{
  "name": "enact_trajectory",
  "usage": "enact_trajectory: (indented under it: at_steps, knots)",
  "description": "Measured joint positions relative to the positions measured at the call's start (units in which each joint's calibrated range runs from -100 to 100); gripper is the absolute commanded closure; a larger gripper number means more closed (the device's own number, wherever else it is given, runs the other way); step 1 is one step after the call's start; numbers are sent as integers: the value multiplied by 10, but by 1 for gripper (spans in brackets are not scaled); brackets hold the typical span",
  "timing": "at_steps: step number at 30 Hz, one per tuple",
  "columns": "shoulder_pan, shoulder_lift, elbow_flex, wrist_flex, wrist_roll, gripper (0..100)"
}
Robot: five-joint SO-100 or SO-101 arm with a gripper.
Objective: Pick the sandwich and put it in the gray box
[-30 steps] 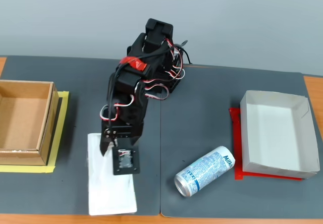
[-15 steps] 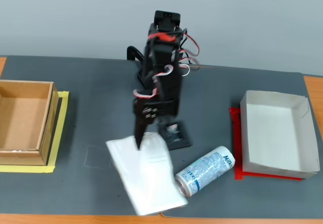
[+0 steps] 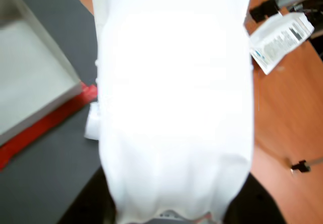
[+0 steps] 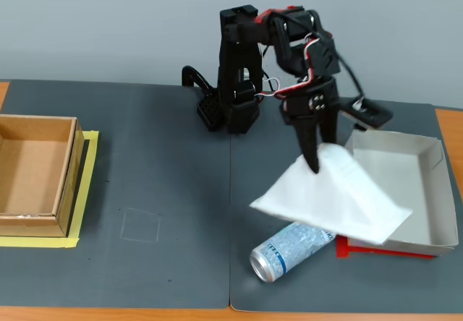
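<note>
My jaws are closed on the top edge of the sandwich, and the packet hangs below them in the air, clear of the surface. In the fixed view it spreads out wide and tilts, with its plain white side to the camera. Its right lower corner is in front of the left wall of the gray box, and its left part is above the can, which lies on its side on the dark mat. I cannot tell from this view if the packet touches the can or the box wall.

The gray box stands at the right side of the surface on a red base, and what I see of its inside is whitish. Far to the left is the brown box, with yellow tape under it.

In the wrist view the sandwich fills nearly the whole middle of the picture as a bright, blurred white sheet, so my fingertips are hidden behind it. At the left I see one corner of the gray box and the red base along it. At the upper right a small white printed packet lies on the orange-brown wood.
</note>
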Motion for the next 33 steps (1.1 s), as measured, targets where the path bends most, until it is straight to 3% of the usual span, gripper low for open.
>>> enact_trajectory:
  at_steps: [12, 17, 24, 33]
  knots:
    - [-214, -74, 66, 0, -79, 86]
    - [-274, -75, 67, 0, -138, 86]
    - [-295, -54, 67, -13, -227, 86]
    - [-301, 28, 67, -139, -324, 86]
